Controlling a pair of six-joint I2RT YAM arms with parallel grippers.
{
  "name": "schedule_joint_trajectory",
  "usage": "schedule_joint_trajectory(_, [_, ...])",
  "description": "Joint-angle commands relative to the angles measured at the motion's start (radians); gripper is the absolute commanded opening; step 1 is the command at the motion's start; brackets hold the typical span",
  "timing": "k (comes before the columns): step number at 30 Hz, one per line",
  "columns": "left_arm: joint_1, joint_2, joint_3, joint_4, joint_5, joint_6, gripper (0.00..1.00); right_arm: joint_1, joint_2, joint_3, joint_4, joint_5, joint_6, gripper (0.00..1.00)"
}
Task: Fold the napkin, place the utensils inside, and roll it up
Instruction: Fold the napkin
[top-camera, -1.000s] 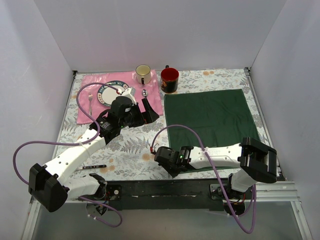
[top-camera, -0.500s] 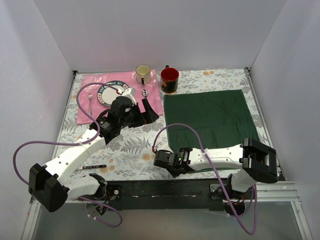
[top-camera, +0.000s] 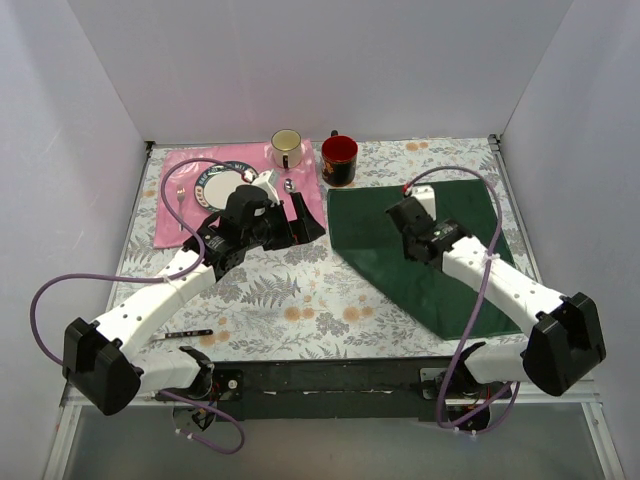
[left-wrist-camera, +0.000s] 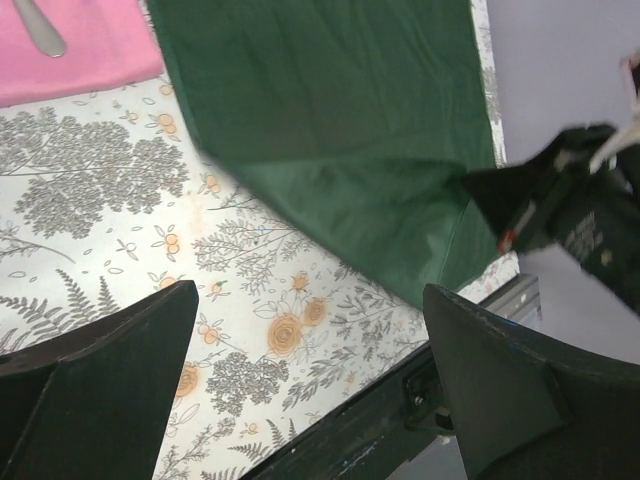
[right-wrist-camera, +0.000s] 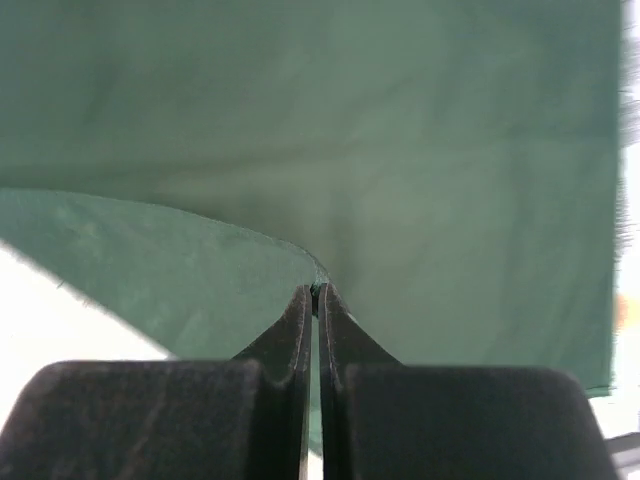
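- since the fold needs one corner brought over, the right gripper pinches a corner of the napkin, which lies just near-right of the red mug.
- the left gripper hangs wide apart and empty, near-left of that mug, likely waiting for cutlery.
- a black-handled utensil lies far near-left of the mug.
- the plate left of the mug has rim lettering, unreadable.

The napkin lies right of the placemat.
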Motion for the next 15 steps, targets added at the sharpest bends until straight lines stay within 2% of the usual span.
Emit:
schedule_joint_trajectory(1, [0.005,0.011,0.069,0.005,0.109,0.029,0.96,-0.176,0.049,0.098,0.115,0.113,-0.183,0.01])
schedule_joint_trajectory(6, [0.005,0.023,0.097,-0.015,0.124,0.075,0.96,-0.364,0.166,0.176,0.23,0.084,-0.282,0.01])
schedule_joint_trajectory(15, [0.005,0.046,0.164,-0.087,0.064,0.153,0.97,-0.527,0.361,0.311,0.362,0.03,-0.408,0.01])
